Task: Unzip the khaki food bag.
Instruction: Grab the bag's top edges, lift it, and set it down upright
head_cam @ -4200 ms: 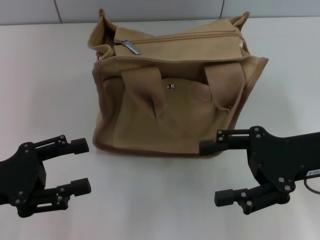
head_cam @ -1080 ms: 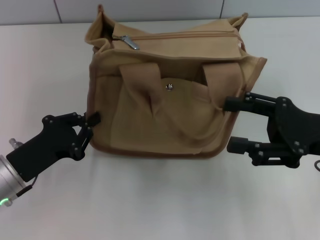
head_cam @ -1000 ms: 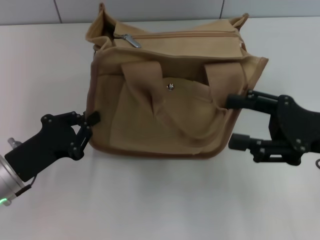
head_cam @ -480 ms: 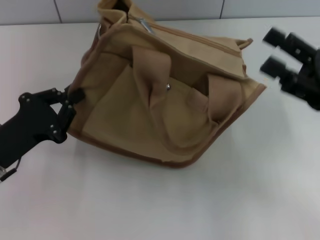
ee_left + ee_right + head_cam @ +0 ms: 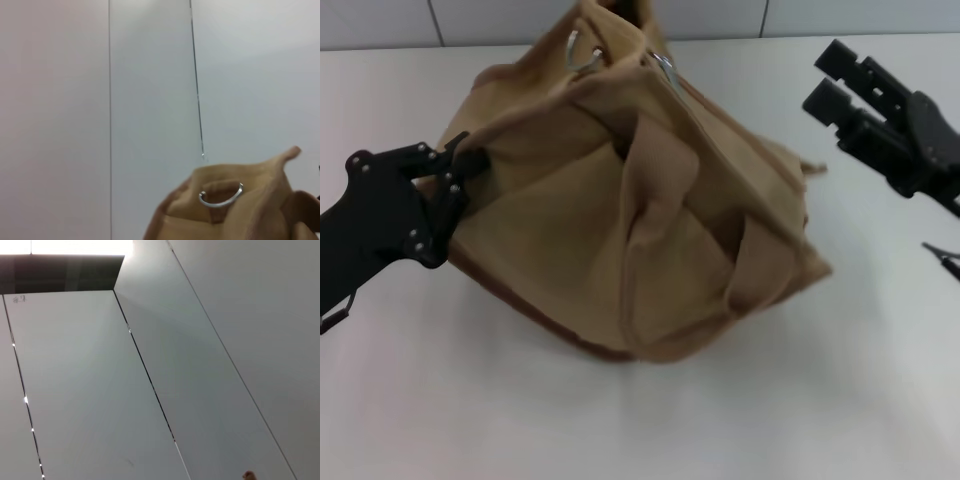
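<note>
The khaki food bag (image 5: 620,220) is tipped up on the white table (image 5: 620,430), its left end raised and its front face slanting toward me. One wide handle (image 5: 655,230) hangs down its front. Silver rings (image 5: 578,50) show at its top; the zipper line is hidden. My left gripper (image 5: 463,165) is shut on the bag's left edge. My right gripper (image 5: 828,78) is open and raised to the right of the bag, apart from it. The left wrist view shows the bag's top (image 5: 250,210) with a silver ring (image 5: 220,195).
A grey panelled wall (image 5: 820,15) runs behind the table. A thin cable end (image 5: 942,256) lies at the right edge. The right wrist view shows only wall panels (image 5: 150,390) and a tiny tan tip (image 5: 247,475).
My left gripper has lifted and turned the bag's left end up and toward the middle. The bag has tilted further. My right gripper has moved up high at the right, clear of the bag.
</note>
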`<state>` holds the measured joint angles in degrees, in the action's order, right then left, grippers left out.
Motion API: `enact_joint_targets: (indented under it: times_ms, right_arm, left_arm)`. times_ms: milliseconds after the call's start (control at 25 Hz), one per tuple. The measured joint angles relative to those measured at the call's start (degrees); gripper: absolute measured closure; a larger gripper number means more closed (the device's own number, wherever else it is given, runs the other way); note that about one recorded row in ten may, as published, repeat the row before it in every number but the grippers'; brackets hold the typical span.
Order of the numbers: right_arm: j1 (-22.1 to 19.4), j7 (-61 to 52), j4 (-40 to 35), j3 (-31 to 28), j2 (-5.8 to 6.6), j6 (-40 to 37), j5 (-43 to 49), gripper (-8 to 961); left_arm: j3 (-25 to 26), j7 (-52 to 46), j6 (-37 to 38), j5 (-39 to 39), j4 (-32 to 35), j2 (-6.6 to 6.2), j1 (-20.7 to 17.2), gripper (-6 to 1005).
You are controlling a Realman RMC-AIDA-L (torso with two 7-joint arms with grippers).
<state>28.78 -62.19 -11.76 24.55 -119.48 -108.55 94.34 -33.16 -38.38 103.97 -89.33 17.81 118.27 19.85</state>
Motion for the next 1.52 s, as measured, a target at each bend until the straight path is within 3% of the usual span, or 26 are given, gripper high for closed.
enact_joint_targets:
  times_ms: [440,880,1320,1520]
  right_arm:
    - [0.82,8.86,10.71,0.06,-0.14,4.13,0.49,130]
    - [1.83,9.13,13.28,0.15,-0.32,5.74,1.21,149]
    - [2.25,7.25,15.33,0.24,-0.31,6.22,5.50,530]
    - [2.35,0.81,15.34,0.19,-0.31,7.36,5.68,529]
  left_arm:
    - [-0.44,0.29,-0.02,0.03,-0.44,0.23,1.41,947]
    - [-1.95,0.53,-1.03,-0.52,-0.60,0.48,2.96,947]
    - [-3.61,1.30,-2.80,-0.44,-1.25,0.51,3.44,946]
    - [-4.16,3.21,-2.81,-0.44,-2.82,0.54,4.19,946]
